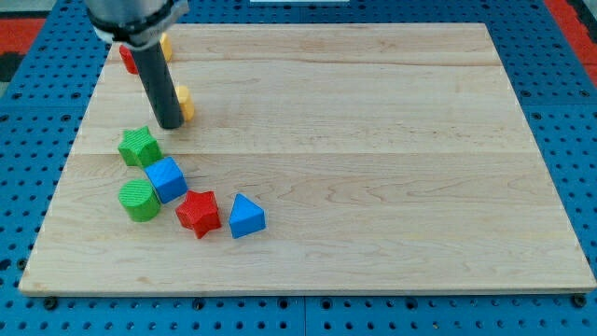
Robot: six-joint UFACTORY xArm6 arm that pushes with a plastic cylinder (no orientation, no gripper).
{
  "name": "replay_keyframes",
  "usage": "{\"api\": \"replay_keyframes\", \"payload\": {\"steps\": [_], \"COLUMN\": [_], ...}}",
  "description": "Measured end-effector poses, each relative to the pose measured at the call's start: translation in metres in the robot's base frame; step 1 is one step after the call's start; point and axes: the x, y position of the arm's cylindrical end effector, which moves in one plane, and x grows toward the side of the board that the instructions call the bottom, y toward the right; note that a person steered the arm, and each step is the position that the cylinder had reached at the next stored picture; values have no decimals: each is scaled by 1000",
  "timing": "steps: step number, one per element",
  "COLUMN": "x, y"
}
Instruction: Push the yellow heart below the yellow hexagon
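Observation:
My tip (172, 124) rests on the board at the view's upper left. A yellow block (185, 102) sits just right of the rod, touching or nearly touching it and partly hidden, so its shape is unclear. A second yellow block (165, 46) shows near the view's top left, mostly hidden behind the rod; its shape is also unclear. Which one is the heart and which the hexagon I cannot tell.
A red block (127, 59) peeks out left of the rod at the top. Below my tip lie a green star (139, 147), a blue cube (166, 179), a green cylinder (139, 200), a red star (199, 213) and a blue triangular block (245, 217).

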Motion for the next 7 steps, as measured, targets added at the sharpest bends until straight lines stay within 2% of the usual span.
{"api": "replay_keyframes", "payload": {"steps": [1, 3, 4, 5, 6, 7], "x": [-31, 17, -21, -44, -26, 63], "y": [-15, 32, 35, -32, -3, 74]}}
